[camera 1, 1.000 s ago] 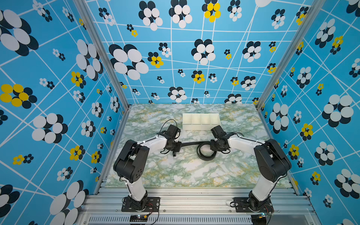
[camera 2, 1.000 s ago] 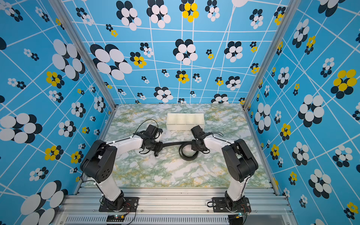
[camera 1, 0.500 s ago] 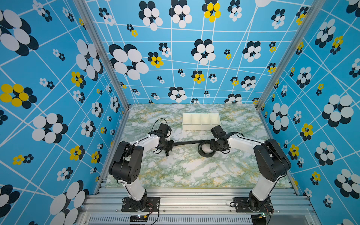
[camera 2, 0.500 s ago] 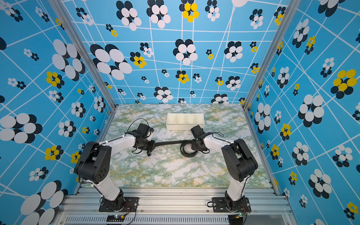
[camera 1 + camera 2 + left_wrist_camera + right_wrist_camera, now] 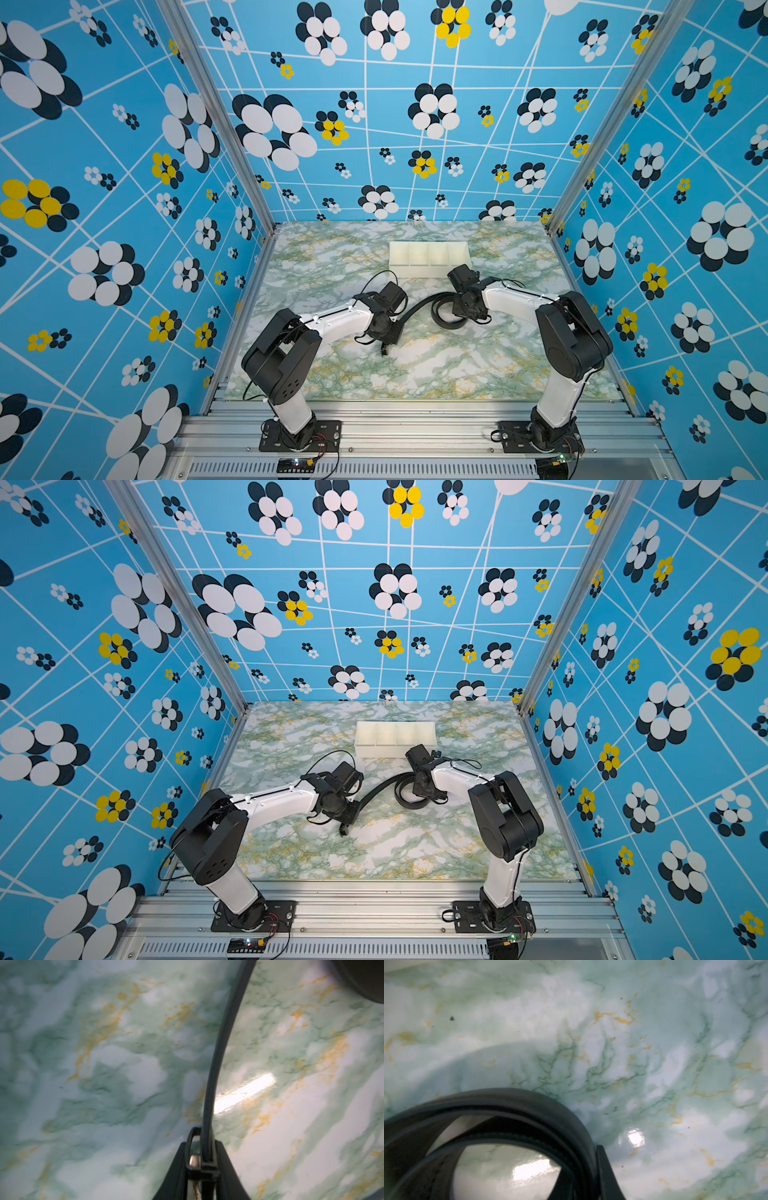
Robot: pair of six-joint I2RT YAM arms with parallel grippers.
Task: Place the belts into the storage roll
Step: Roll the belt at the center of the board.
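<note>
Left gripper (image 5: 202, 1147) pinches the belt (image 5: 216, 1064) at its buckle (image 5: 188, 1145); right gripper (image 5: 467, 311) touches the coil (image 5: 529, 1101), opening unclear

Bench (image 5: 436, 374): near half lay open. Belt (image 5: 415, 307) barred mid-bench, left to right. Storage roll (image 5: 428, 272) blocked far centre; flanks free.

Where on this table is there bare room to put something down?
The near part of the green marble-patterned tabletop, up to its front edge, is bare. So are the far corners on either side of the white four-compartment plastic tray. Crowded: the middle strip before the tray, where the black leather-like belt stretches between the left arm and the right arm.
</note>
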